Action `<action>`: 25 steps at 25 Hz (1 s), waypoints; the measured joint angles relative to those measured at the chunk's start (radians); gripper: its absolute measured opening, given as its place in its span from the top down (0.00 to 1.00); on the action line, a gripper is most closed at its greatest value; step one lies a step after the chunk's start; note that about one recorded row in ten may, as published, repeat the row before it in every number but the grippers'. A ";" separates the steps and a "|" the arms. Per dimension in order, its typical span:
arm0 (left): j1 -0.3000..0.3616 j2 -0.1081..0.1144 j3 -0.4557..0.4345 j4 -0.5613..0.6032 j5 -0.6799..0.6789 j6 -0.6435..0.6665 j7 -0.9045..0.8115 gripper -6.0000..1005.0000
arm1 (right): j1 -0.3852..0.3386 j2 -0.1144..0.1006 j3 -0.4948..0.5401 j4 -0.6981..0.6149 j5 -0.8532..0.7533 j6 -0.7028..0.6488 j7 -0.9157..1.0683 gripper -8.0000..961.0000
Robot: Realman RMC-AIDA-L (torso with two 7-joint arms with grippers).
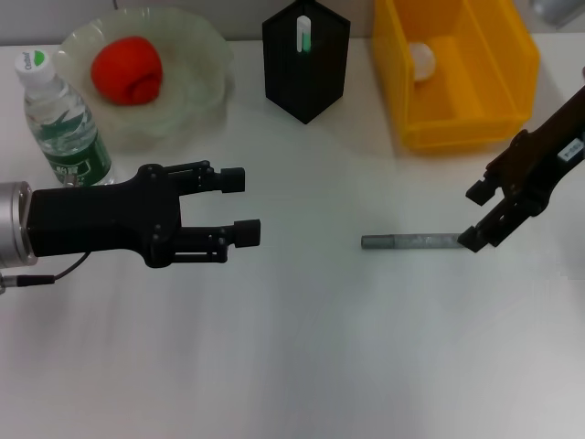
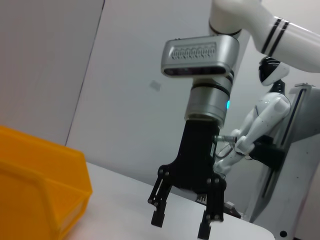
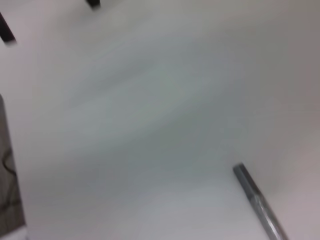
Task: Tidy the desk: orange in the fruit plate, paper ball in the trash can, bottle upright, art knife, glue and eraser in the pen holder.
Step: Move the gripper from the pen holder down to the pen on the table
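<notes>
Right gripper (image 1: 477,216), fingers spread, hung at the grey art knife's (image 1: 409,241) end; left gripper (image 1: 239,206) spread, idle.

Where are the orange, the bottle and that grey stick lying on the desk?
orange (image 1: 126,69): head view, middle of the fruit.
bottle (image 1: 66,126): head view, its clear body.
grey stick (image 1: 409,241): head view, middle of its length.

Bottle (image 1: 62,123): the white cap carries a green logo and the dark green label carries white print; neither can be read. Right arm (image 1: 548,151): a small white tag with dark marks, not readable. No other text, number or sign is legible.
</notes>
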 joint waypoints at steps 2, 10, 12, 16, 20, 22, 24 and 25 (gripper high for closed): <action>0.000 -0.001 -0.001 -0.003 0.001 -0.007 -0.006 0.20 | -0.005 0.028 -0.024 -0.030 -0.051 0.022 0.001 0.22; 0.001 -0.002 0.000 -0.013 0.002 -0.019 -0.010 0.20 | -0.024 0.094 -0.126 -0.029 -0.166 0.159 -0.004 0.23; 0.001 -0.002 0.000 -0.013 0.002 -0.024 -0.011 0.20 | -0.028 0.101 -0.151 -0.024 -0.168 0.189 -0.004 0.23; 0.001 -0.003 0.001 -0.013 0.002 -0.028 -0.013 0.20 | -0.029 0.110 -0.216 0.013 -0.171 0.259 -0.004 0.23; 0.001 -0.005 0.001 -0.013 0.002 -0.029 -0.013 0.20 | -0.029 0.111 -0.231 0.030 -0.170 0.290 -0.004 0.23; 0.002 -0.005 0.001 -0.013 0.002 -0.030 -0.014 0.20 | -0.027 0.111 -0.235 0.038 -0.170 0.305 -0.004 0.23; 0.003 -0.005 0.001 -0.013 0.002 -0.030 -0.014 0.20 | -0.026 0.111 -0.237 0.041 -0.170 0.317 -0.005 0.23; 0.004 -0.005 0.000 -0.013 0.002 -0.030 -0.015 0.20 | -0.026 0.111 -0.238 0.042 -0.170 0.319 -0.005 0.23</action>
